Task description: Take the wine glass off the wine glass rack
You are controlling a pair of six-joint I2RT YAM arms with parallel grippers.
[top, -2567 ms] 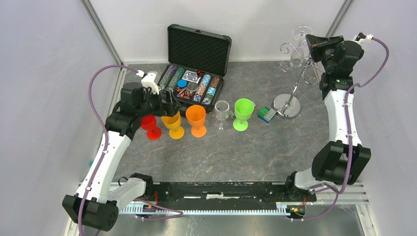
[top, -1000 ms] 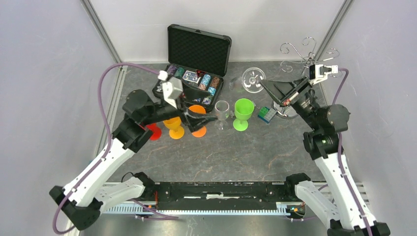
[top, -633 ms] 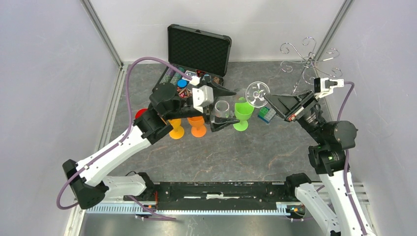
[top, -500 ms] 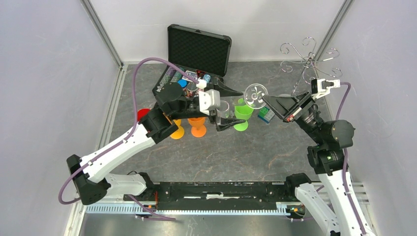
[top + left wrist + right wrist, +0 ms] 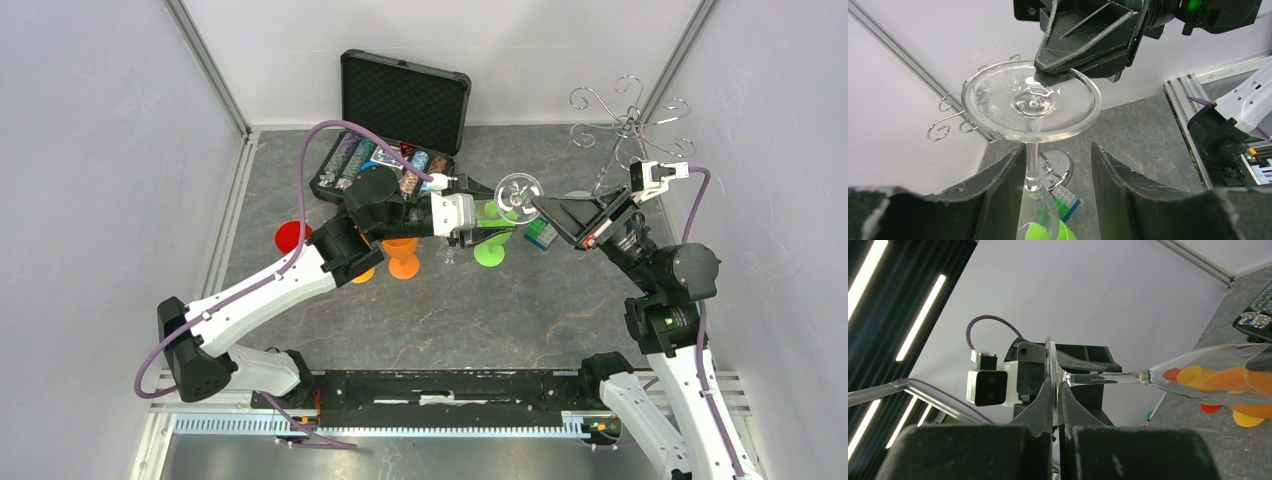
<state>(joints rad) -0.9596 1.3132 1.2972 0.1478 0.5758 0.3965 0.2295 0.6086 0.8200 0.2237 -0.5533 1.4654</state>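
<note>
Already the main part looks done: the wine glass (image 5: pixel 519 193) is off the rack (image 5: pixel 625 118) and hangs in the air well apart from it, above the bench (image 5: pixel 480 320) and between the two arms. None of the rack's curled hooks carries a glass. What is left, by my reading, is only to bring the glass somewhere safe. It rests on nothing, and with a second arm closing in on it, this looks like a hand-over about to happen.

The right arm (image 5: pixel 668 285) reaches inward and to the left from its side of the bench, wrist tipped up. The right jaws are clenched on the rim of the glass's round foot, pinching the disc edge-on, as the right wrist view shows. The glass is held foot-up and tilted, its stem running away from those jaws and its bowl pointing down toward the green goblet (image 5: pixel 490 245) below.

The left arm (image 5: pixel 290 280) stretches far across the bench toward the right, its elbow bent out at the left, with its wrist just beside the glass. The left jaws are half open and closing, one on each side of the stem just under the foot. The stem lies closer to one of them; whether it touches I cannot tell. They would need to close on the stem before the right jaws let go.
</note>
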